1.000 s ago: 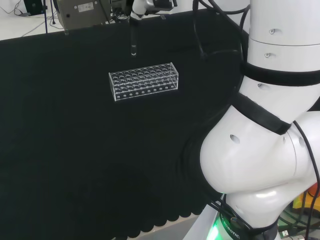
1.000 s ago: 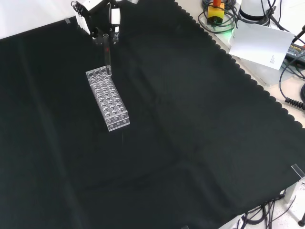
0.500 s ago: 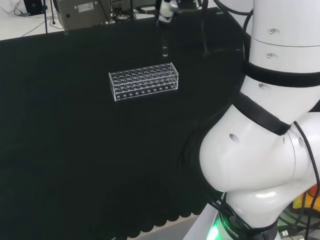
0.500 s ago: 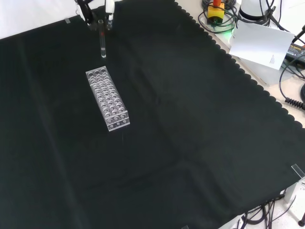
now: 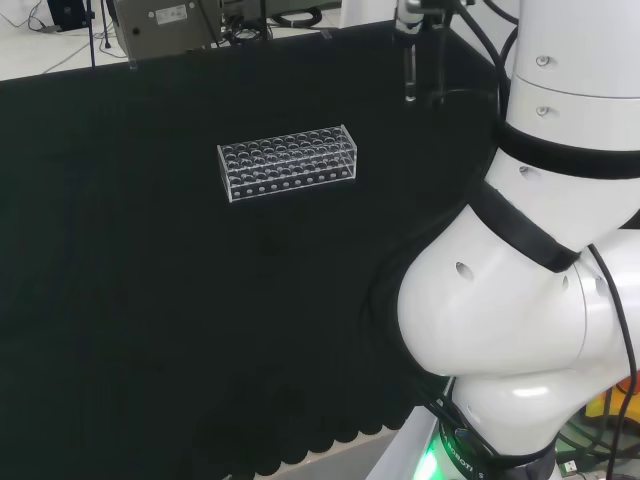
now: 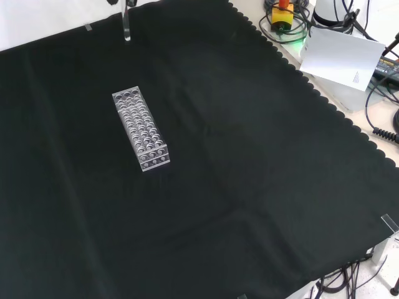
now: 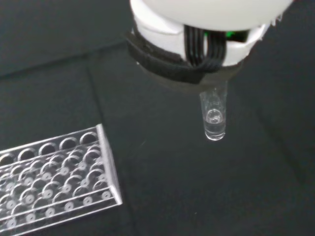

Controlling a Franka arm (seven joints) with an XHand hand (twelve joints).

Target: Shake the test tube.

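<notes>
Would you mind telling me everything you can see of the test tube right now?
The test tube is a slim clear tube with a rounded closed end, glass or plastic by its look. It hangs upright in the air, clear of the black cloth and off to one side of the clear rack, touching neither. Its upper part runs up into the hand at the views' top edge. It holds a little clear liquid at the bottom.

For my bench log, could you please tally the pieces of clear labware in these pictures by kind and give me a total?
Test tube: 1, hanging clear of the cloth in all three views.
Test tube rack: 1, clear plastic, standing on the black cloth with no tube seen in its wells.
Total: 2
</notes>
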